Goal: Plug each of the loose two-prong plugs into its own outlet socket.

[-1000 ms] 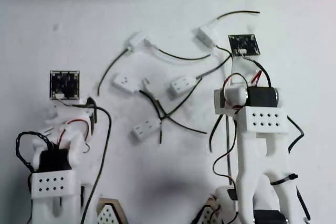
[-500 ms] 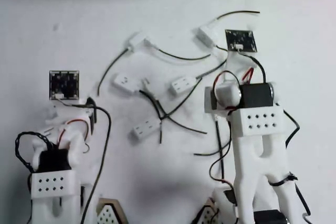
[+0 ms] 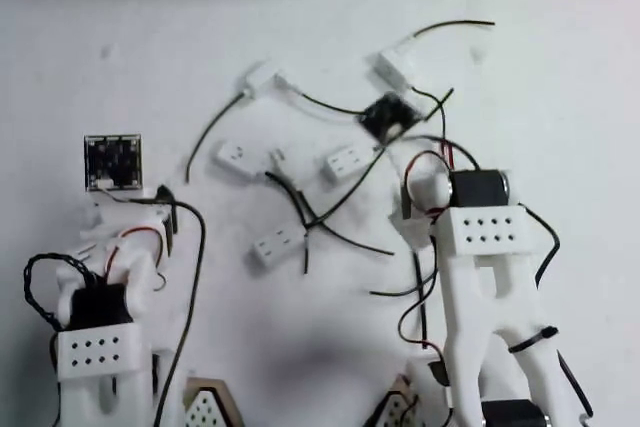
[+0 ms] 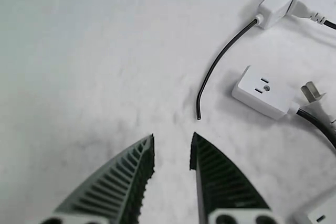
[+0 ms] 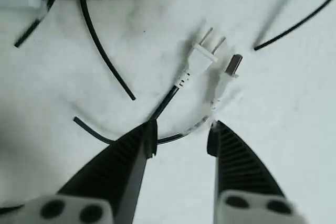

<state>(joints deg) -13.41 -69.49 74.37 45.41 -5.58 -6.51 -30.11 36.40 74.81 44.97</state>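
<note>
My left gripper [image 4: 172, 157] hangs open over bare table, nothing between its fingers. Ahead of it lies a white outlet socket [image 4: 261, 92] with a loose plug's metal prongs [image 4: 310, 92] right beside it, and farther off a white block [image 4: 278, 4] on a black cable. My right gripper [image 5: 181, 134] is open just above the table. A white two-prong plug [image 5: 202, 54] lies a short way beyond its fingertips, beside a second plug [image 5: 229, 68]. In the high view three sockets [image 3: 240, 157] [image 3: 350, 160] [image 3: 278, 244] lie among tangled cables.
Black cables [image 3: 310, 212] cross the middle of the table between the sockets. Two more white blocks [image 3: 262, 77] [image 3: 395, 67] on cables lie farther back. The left arm [image 3: 100, 317] stands at the near left and the right arm [image 3: 485, 247] at the near right.
The right arm has swung left and its wrist has moved from the back right toward the sockets in the middle. The left arm's wrist has shifted slightly left.
</note>
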